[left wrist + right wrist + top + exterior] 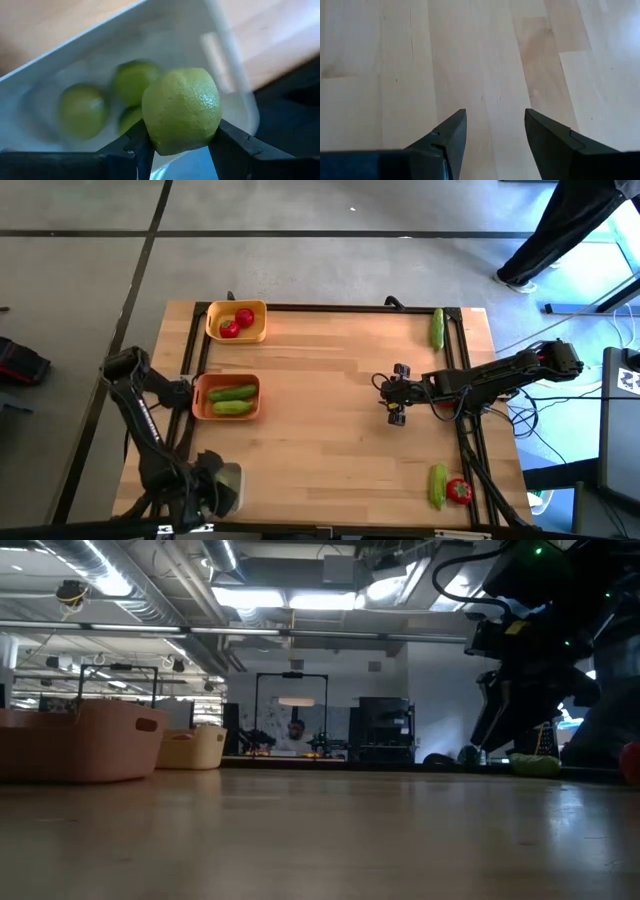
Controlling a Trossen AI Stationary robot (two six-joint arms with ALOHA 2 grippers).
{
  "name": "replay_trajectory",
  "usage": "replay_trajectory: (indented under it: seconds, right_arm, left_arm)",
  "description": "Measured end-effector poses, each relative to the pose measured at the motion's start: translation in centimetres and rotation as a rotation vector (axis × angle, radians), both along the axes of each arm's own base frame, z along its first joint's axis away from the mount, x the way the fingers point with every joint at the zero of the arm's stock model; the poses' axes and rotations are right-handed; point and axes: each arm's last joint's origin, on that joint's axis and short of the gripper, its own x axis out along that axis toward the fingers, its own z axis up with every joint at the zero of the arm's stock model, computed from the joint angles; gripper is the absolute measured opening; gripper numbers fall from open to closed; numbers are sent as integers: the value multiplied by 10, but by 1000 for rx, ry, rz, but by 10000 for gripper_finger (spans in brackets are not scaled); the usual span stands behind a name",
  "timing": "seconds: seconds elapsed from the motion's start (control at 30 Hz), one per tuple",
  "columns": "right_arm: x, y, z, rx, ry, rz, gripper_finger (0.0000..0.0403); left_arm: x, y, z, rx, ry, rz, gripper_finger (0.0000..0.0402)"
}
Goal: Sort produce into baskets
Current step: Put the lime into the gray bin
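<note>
Lime (181, 111) clamped between left fingers (140, 150), above white basket (165, 30).

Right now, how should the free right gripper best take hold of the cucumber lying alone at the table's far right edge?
The right gripper is open and empty. Grip the cucumber across its narrow middle, coming from above, probably with fingers either side: it lies flat with its long axis along the table edge.

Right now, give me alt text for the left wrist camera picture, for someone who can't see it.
The left tool grips a green lime between its two dark fingers, above a white basket. Three more limes lie blurred inside that basket, which sits on a wooden table.
</note>
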Motion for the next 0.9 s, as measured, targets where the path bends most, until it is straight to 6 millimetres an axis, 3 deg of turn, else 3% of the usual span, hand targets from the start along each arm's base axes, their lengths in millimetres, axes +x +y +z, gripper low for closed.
replay_trajectory:
  seconds: [0.2,0.47,0.73,0.9]
  right_arm:
    - [0,0,0,1,0,-1,193]
    - [0,-1,0,-33,-3,-24,193]
    - [0,-1,0,-34,-3,-25,193]
    - [0,-1,0,-34,-4,-25,193]
  left_arm:
    - [-8,1,-4,3,87,3,155]
    - [-18,14,-31,48,236,-1,155]
    - [-13,20,-37,63,242,-5,156]
    - [-13,20,-37,67,245,5,203]
